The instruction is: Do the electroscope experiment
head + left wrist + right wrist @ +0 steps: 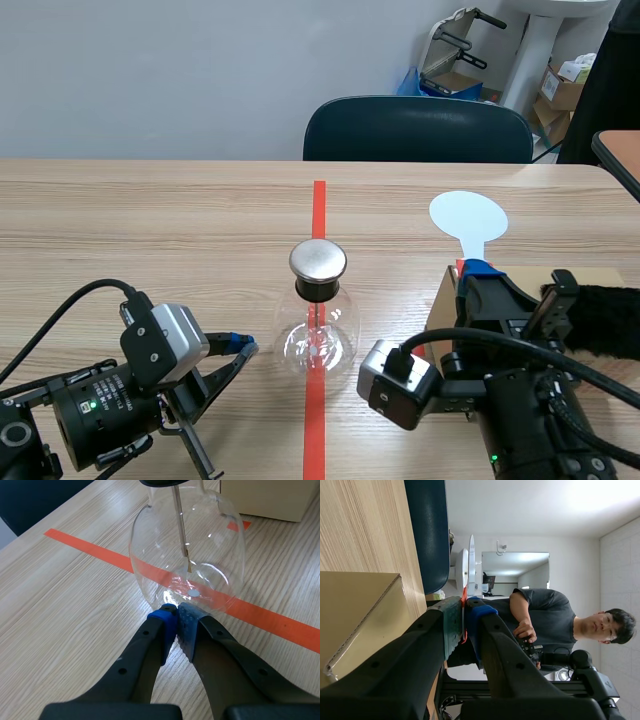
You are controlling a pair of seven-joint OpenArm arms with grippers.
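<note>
The glass electroscope [318, 320] is seen upright at the middle of the worktop [150, 230], on the red tape line, with its metal cap [318, 260] uncovered. Inside it, the thin leaf [189, 565] is seen hanging straight along the rod, so no charge is judged to have reached it yet. A white disc [468, 217] is pinched by its stem in the right gripper [475, 268], well apart from the cap; bringing it to the cap is judged to be what is left. The left gripper [176, 615] is pressed together on nothing, its tips just at the foot of the flask. One electroscope, one disc, one cardboard box [440, 300], one black furry cloth [605, 320] and one chair [418, 130] are counted.
</note>
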